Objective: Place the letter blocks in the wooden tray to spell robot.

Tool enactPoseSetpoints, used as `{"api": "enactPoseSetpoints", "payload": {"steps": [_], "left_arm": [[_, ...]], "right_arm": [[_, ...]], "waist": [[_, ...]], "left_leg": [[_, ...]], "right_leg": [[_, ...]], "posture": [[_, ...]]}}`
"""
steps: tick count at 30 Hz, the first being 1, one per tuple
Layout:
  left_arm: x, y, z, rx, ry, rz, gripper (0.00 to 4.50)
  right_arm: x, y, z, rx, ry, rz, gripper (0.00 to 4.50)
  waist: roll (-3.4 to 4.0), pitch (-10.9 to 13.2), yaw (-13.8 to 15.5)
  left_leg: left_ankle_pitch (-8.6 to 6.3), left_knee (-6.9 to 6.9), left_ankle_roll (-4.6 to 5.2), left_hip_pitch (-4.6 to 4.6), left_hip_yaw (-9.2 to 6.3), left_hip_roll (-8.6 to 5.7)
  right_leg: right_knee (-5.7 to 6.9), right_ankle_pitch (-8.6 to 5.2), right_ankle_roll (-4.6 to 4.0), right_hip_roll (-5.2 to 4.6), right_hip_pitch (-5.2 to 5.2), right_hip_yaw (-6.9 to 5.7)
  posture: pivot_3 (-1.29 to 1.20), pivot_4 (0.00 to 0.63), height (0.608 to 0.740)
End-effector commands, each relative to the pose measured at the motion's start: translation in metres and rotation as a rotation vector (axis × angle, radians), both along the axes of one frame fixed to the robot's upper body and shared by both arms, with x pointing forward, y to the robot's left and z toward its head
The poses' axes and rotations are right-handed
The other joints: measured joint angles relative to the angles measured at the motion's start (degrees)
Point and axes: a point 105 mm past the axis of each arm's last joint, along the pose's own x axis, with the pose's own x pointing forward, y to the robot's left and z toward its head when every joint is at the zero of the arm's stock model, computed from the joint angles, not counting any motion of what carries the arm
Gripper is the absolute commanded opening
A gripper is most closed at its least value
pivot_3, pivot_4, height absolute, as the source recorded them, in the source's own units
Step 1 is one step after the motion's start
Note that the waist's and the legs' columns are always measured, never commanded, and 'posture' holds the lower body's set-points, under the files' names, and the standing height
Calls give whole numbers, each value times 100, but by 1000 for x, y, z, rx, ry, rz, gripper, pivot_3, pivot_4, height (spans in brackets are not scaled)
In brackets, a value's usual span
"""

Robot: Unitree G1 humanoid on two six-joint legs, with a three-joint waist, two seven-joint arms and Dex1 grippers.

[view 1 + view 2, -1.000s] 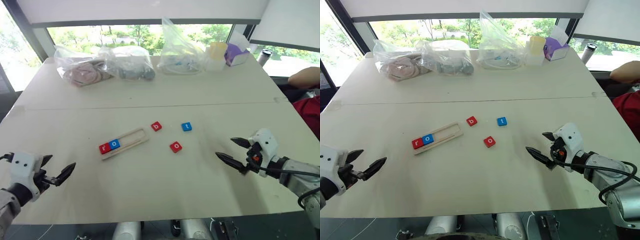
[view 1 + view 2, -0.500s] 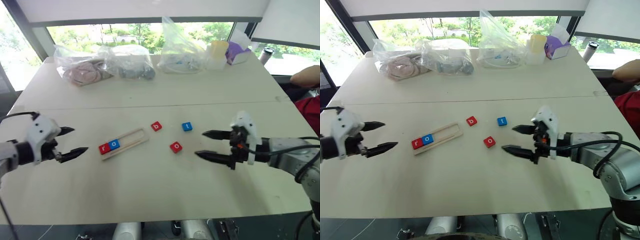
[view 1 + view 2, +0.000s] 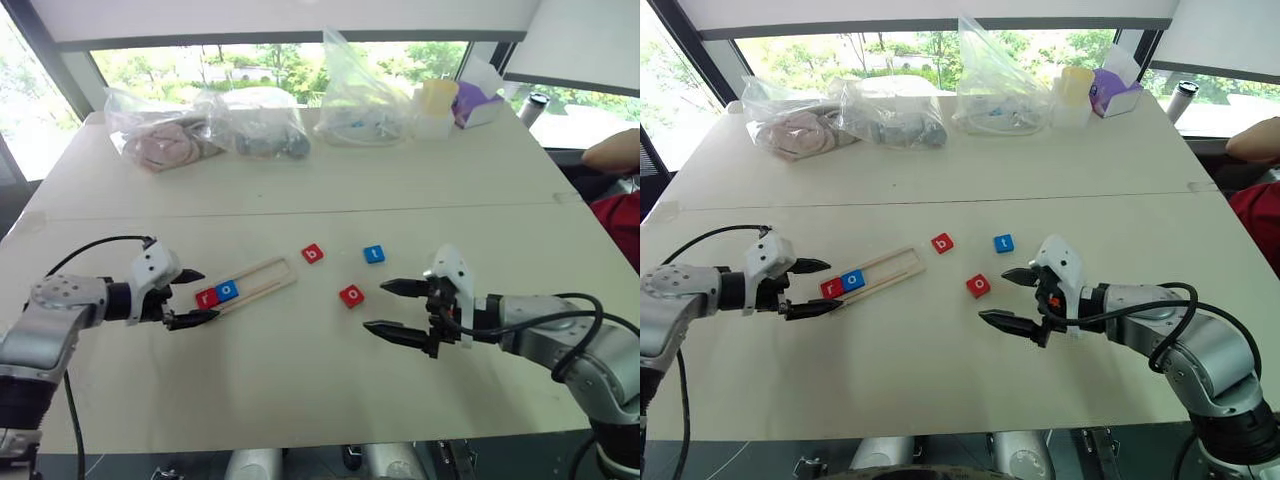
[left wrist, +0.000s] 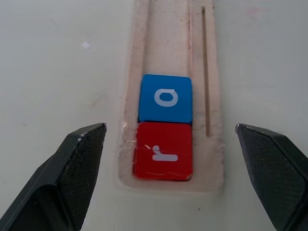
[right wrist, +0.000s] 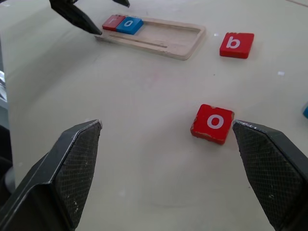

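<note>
While r and blue o sit in wooden tray [image 3: 250, 282], left fingers [image 3: 190, 298] spread astride its end; right fingers [image 3: 395, 311] spread, empty, near red o [image 3: 351, 295]; red b likely next pick.

Pale wooden tray [image 3: 262, 278] holds red r tile [image 4: 163, 151] and blue o tile [image 4: 165, 98]. Loose: red b tile [image 3: 313, 253], blue t tile [image 3: 374, 254], red o tile [image 3: 352, 295]. Letters white. Off-white table [image 3: 300, 360].
</note>
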Motion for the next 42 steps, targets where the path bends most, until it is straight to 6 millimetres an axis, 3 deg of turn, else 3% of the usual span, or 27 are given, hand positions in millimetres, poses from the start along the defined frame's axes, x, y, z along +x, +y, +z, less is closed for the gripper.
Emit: {"api": "enactPoseSetpoints", "payload": {"steps": [1,8,9,11,12,15,21,25,33,34,35,42], "left_arm": [[-4,-4,-5,38,-1,-35,4500],[0,5,-27,76,35,11,4500],[0,5,-28,75,39,10,3941],[0,5,-30,77,43,7,3257],[0,5,-31,77,46,6,3135],[-3,0,-27,73,45,-34,3135],[-8,-26,6,91,-53,-280,3135],[-8,-29,0,186,-56,-417,3135],[9,-40,-16,209,-50,-493,3135],[9,-41,-16,200,-41,-493,4189],[9,-42,-16,188,-29,-492,4481],[13,-48,-14,161,-72,-472,4481]], "right_arm": [[3,3,6,-1,-57,3,4445],[10,4,6,1,-80,-13,4445],[10,4,5,0,-81,-13,4500],[10,4,3,-10,-83,-15,4500],[10,3,3,-15,-84,-16,4500],[11,1,1,-20,-85,-26,4500],[17,-4,2,-26,-104,-62,4500],[23,-6,2,-24,-119,-75,4500],[23,-9,2,-32,-138,-103,4500],[23,-9,1,-36,-139,-106,4500],[22,-10,1,-38,-139,-110,4500],[25,-6,4,-37,-157,-114,4500]], "waist": [[-1,-1,0],[12,-9,3],[12,-9,3],[13,-10,3],[15,-12,3],[15,-12,3],[12,-11,7],[9,-9,12],[11,-10,21],[11,-10,20],[11,-10,16],[12,-10,15]], "left_leg": [[1,5,-1,0,-1,1],[2,6,-1,11,-1,1],[2,6,-1,12,-1,0],[2,6,-1,13,-2,1],[2,6,-1,13,-2,1],[2,6,-1,13,-2,1],[2,7,-1,9,-1,0],[2,10,-1,6,-3,-1],[2,15,0,4,-4,-4],[2,17,0,3,-4,-4],[2,19,0,3,-5,-4],[2,48,1,1,-5,-3]], "right_leg": [[2,2,-3,1,0,0],[6,4,-4,3,11,0],[6,5,-3,3,11,0],[8,8,2,4,11,0],[8,9,4,3,11,0],[8,11,8,3,12,0],[7,7,0,2,12,0],[7,7,-3,3,10,-1],[9,17,6,6,11,-1],[9,17,6,5,11,-2],[9,17,6,5,13,-2],[16,16,13,5,19,-1]], "posture": [[0,150,740],[0,150,740],[0,150,740],[0,150,740],[0,150,740],[0,150,740],[0,150,740],[0,150,740],[0,150,740],[0,150,740],[0,150,740],[0,150,740]]}}
